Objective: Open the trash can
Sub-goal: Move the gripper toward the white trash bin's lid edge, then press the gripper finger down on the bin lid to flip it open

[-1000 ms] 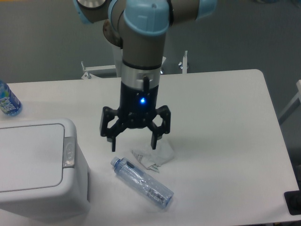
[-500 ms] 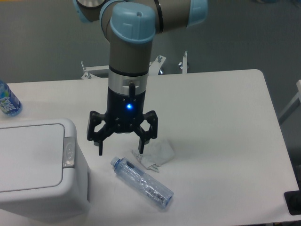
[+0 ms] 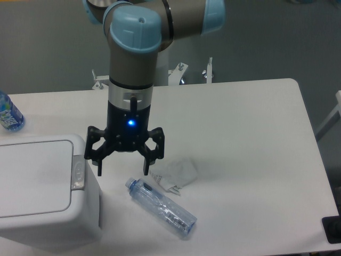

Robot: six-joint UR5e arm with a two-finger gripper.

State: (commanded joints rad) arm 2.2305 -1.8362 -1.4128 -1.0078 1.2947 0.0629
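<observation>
The trash can (image 3: 37,186) is a large white boxy bin at the lower left, its flat lid down. A grey push-button strip (image 3: 78,173) runs along its right rim. My gripper (image 3: 122,172) hangs open just right of the bin, fingers pointing down. Its left fingertip is close beside the button strip, and nothing is between the fingers.
A clear plastic bottle (image 3: 161,207) lies on the table below the gripper. A crumpled white paper (image 3: 176,173) rests beside it. Another bottle with a blue label (image 3: 9,115) stands at the left edge. A black object (image 3: 333,229) sits at the lower right corner.
The arm has carried the open gripper leftward, from above the crumpled paper to right beside the trash can's button strip. Nothing else has moved.
</observation>
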